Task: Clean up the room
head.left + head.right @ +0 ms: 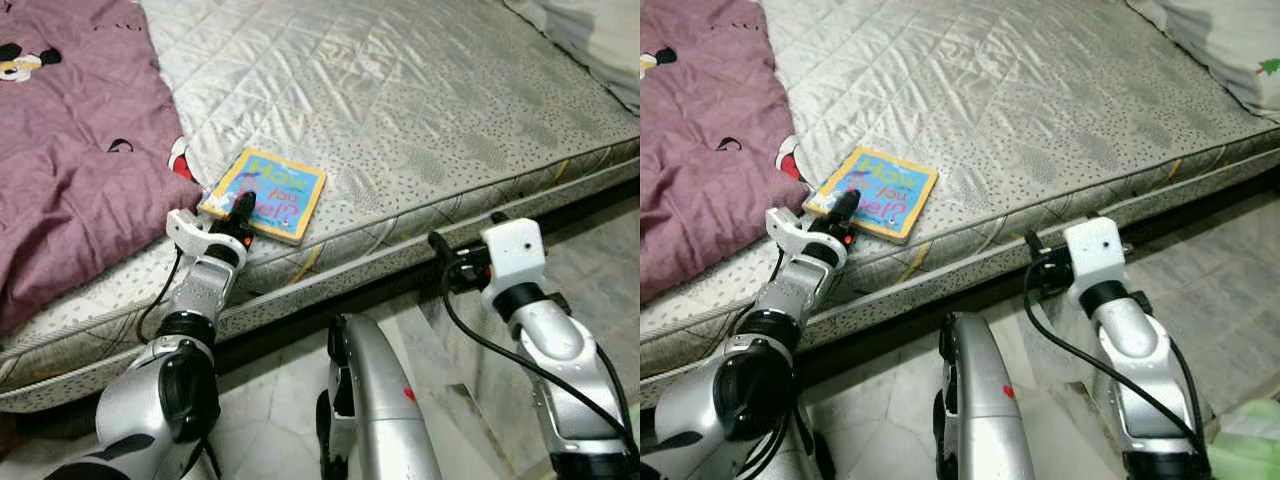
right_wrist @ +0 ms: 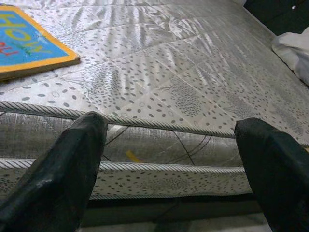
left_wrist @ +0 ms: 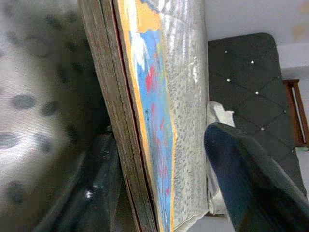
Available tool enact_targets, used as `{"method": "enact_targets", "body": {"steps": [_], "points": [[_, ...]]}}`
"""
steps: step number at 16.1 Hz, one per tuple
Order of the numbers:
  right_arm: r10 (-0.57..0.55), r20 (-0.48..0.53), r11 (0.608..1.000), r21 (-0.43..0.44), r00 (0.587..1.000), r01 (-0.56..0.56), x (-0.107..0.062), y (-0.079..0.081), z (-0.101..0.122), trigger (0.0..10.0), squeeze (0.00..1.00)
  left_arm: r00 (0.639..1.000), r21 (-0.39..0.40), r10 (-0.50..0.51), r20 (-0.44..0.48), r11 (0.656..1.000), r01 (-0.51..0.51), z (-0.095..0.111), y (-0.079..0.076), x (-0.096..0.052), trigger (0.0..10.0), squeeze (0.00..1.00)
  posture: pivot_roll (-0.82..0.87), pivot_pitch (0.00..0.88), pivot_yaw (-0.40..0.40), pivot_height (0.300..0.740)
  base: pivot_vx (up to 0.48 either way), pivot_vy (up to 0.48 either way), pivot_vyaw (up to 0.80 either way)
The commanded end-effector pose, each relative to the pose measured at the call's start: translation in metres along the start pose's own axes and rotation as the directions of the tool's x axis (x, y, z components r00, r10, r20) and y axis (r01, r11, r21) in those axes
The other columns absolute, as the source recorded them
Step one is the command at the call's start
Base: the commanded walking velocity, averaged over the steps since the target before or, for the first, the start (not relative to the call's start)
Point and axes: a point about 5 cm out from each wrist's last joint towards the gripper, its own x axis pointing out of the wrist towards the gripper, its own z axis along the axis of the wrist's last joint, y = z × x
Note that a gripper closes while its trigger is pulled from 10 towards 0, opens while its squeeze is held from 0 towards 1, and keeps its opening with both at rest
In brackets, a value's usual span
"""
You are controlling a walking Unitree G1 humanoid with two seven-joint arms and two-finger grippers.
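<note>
- Reaching over the near edge of the mattress [image 1: 420, 120], the left gripper [image 1: 240, 212] sits at the near corner of a colourful board book [image 1: 268, 192].
- In the left wrist view the book [image 3: 145, 111] stands between the two black fingers [image 3: 251, 183], one finger on the blue-and-orange cover side and the other under its thick page edge; the jaws are spread around it, and whether they press it cannot be told.
- Just beyond and to the left of that gripper lies a purple blanket [image 1: 70, 150] with cartoon prints, its edge close to the book's near-left corner.
- The right gripper [image 2: 169, 159] hangs off the bed's side, well to the right of the book, fingers wide apart and holding nothing.
- Ahead of the right gripper is the piped seam of the mattress, with the book's corner [image 2: 29, 43] off to one side.
- Below both arms is a pale tiled floor [image 1: 460, 370].
</note>
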Motion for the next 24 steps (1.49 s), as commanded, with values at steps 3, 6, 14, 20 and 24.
{"method": "enact_targets", "body": {"steps": [3,6,14,20,24], "points": [[-0.012,-0.022,1.0,0.014,1.0,0.013,0.005,0.001,-0.004,10.0,0.0,0.998,0.034,0.064,-0.015,0.997,-0.064,0.001,0.011,-0.004,0.0,0.0,-0.24,0.149,-0.098,0.494,0.0,0.0,0.0],[-0.01,-0.013,1.0,0.025,1.0,0.011,0.012,0.004,-0.004,10.0,0.0,0.995,0.068,0.098,-0.007,0.993,-0.098,0.005,0.013,-0.004,0.0,0.0,-0.22,0.135,-0.095,0.494,0.0,0.0,0.0],[0.003,0.022,0.997,0.073,1.0,-0.005,0.029,0.022,-0.002,10.0,0.0,0.986,0.182,0.163,0.026,0.969,-0.165,0.02,0.02,-0.007,0.0,0.0,-0.18,0.101,-0.061,0.494,0.0,0.0,0.0],[0.023,0.09,0.979,0.198,0.996,-0.04,0.061,0.051,0.011,10.0,0.0,0.973,0.704,-0.175,0.149,0.71,0.02,0.05,-0.051,0.002,0.0,0.0,-0.05,0.035,-0.034,0.494,0.0,0.0,0.0],[0.091,0.091,0.932,0.343,0.992,-0.117,0.076,0.085,0.012,10.0,0.0,0.928,0.873,-0.307,0.21,0.487,-0.037,0.058,-0.07,-0.034,0.0,0.0,0.04,0.0,-0.02,0.494,0.0,0.0,0.0]]}}
